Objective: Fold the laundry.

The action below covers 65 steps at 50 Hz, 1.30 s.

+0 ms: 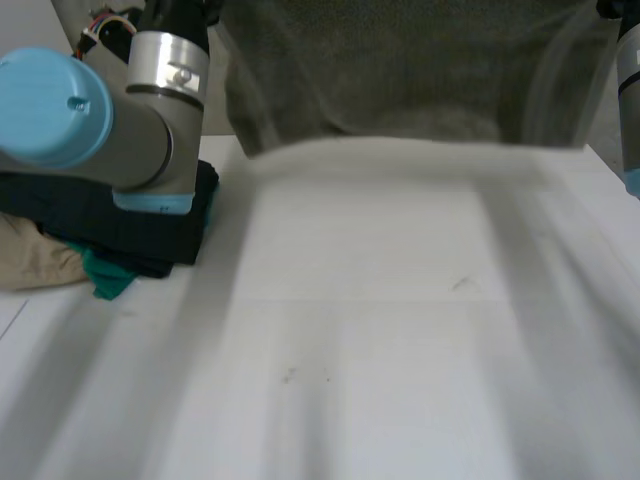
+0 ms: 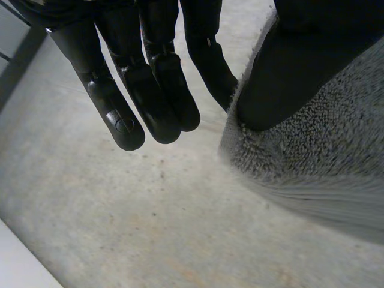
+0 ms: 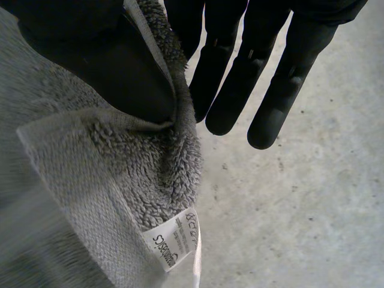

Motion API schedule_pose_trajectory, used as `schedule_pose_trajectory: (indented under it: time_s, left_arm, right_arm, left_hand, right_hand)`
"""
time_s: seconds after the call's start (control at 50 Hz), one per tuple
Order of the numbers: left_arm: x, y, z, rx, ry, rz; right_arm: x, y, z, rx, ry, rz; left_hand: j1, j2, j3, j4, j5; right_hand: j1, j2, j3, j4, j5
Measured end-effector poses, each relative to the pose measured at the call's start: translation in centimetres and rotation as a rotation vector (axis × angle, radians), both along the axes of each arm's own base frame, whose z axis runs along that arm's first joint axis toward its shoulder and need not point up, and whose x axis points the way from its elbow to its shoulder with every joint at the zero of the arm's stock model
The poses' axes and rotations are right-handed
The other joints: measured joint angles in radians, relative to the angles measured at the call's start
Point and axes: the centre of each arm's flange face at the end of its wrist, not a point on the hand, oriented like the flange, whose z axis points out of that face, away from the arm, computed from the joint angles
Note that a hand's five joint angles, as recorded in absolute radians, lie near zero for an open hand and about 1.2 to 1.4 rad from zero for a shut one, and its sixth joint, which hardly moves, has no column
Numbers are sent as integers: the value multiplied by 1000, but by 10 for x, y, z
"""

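The grey towel at twelve o'clock, likely soft and floppy, hangs pinched at its top corners by the left hand and the right hand.

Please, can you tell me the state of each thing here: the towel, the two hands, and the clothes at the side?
grey towel: held up, hanging spread between both hands, not yet folded.
left hand: shut, thumb pinching the towel's edge.
right hand: shut, thumb pinching the corner with the label.
pile of clothes: loosely heaped on the table.
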Motion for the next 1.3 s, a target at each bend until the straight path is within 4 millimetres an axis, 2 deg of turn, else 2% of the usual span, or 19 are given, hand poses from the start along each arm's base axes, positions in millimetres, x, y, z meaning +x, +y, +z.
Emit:
schedule_pose_trajectory:
  time_s: [0.06,0.12,0.22,0.26,0.42,0.54,0.62,0.66,0.68,0.7,0.74,0.82,0.96,1.08,1.2,1.3]
  left_arm:
    - [2,9,-19,77,-37,-6]
    - [6,19,-50,193,-89,-14]
    - [14,36,-102,386,-163,-15]
    - [20,45,-129,488,-191,-10]
    - [37,80,-201,791,-225,-28]
    - [46,97,-235,937,-229,-44]
    - [49,104,-244,985,-239,-56]
    - [50,106,-243,994,-241,-66]
    - [51,106,-242,995,-241,-70]
    - [52,105,-240,994,-237,-75]
    - [56,102,-235,992,-224,-82]
    - [67,91,-227,1001,-185,-99]
    - [96,67,-225,1104,-87,-179]
    - [114,56,-231,1192,-48,-247]
    - [120,50,-239,1235,-37,-271]
    - [112,50,-246,1245,-51,-292]
  right_arm:
    - [2,2,-10,61,9,18]
    - [2,4,-28,174,32,37]
    - [2,16,-74,449,88,74]
    - [1,25,-98,586,112,91]
    - [-5,63,-176,973,168,110]
    - [-13,89,-215,1137,184,110]
    - [-20,98,-229,1192,180,99]
    - [-24,102,-234,1209,174,92]
    - [-25,103,-236,1214,171,89]
    - [-28,103,-237,1217,167,85]
    - [-32,103,-240,1220,155,79]
    - [-39,101,-241,1219,133,84]
    - [-45,98,-240,1219,104,107]
    - [-46,97,-240,1224,84,118]
    - [-45,98,-240,1228,82,118]
    - [-46,99,-242,1234,82,116]
  left_hand:
    - [0,0,0,0,0]
    - [0,0,0,0,0]
    - [0,0,0,0,0]
    - [0,0,0,1,0]
    - [0,0,0,3,0]
    - [0,0,0,3,0]
    - [0,0,0,3,0]
    - [-193,-205,-188,-194,-148]
    - [-193,-205,-188,-194,-148]
    - [-432,-405,-397,-407,-348]
    - [-658,-642,-631,-646,-583]
    - [-781,-813,-798,-820,-752]
    - [-809,-856,-849,-869,-803]
    - [-809,-856,-849,-869,-803]
    - [-808,-853,-847,-863,-796]
    - [-805,-841,-838,-839,-767]
  right_hand:
    - [0,0,0,0,0]
    - [0,0,0,0,0]
    - [0,0,0,0,0]
    - [0,0,0,0,0]
    - [0,0,0,0,0]
    - [0,0,0,0,0]
    - [0,0,0,0,0]
    - [0,0,0,0,0]
    - [0,0,0,0,0]
    - [0,0,0,0,0]
    - [0,0,0,0,0]
    - [0,0,0,0,0]
    - [0,0,0,0,0]
    - [0,0,0,0,0]
    - [0,0,0,0,0]
    - [0,0,0,0,0]
